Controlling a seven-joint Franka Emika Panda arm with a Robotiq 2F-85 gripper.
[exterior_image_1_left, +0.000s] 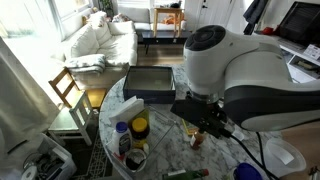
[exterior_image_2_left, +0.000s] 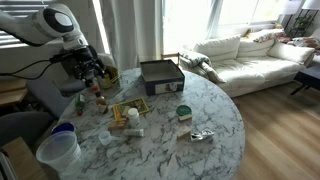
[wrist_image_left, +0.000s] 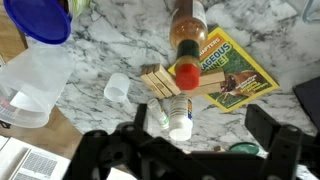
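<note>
With jaws spread wide and empty, the gripper (wrist_image_left: 200, 128) hangs above the red-capped bottle (wrist_image_left: 187, 45) on the marble table (wrist_image_left: 110, 40), so it should centre over the cap and descend straight, clear of the white bottle (wrist_image_left: 180, 118) just beside.

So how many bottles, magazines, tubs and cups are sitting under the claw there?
Bottles: 2, the sauce bottle and the white bottle
Magazine: 1
Tubs: 2, the blue-lidded tub and the open clear tub
Cup, small and white: 1
Total: 6
</note>
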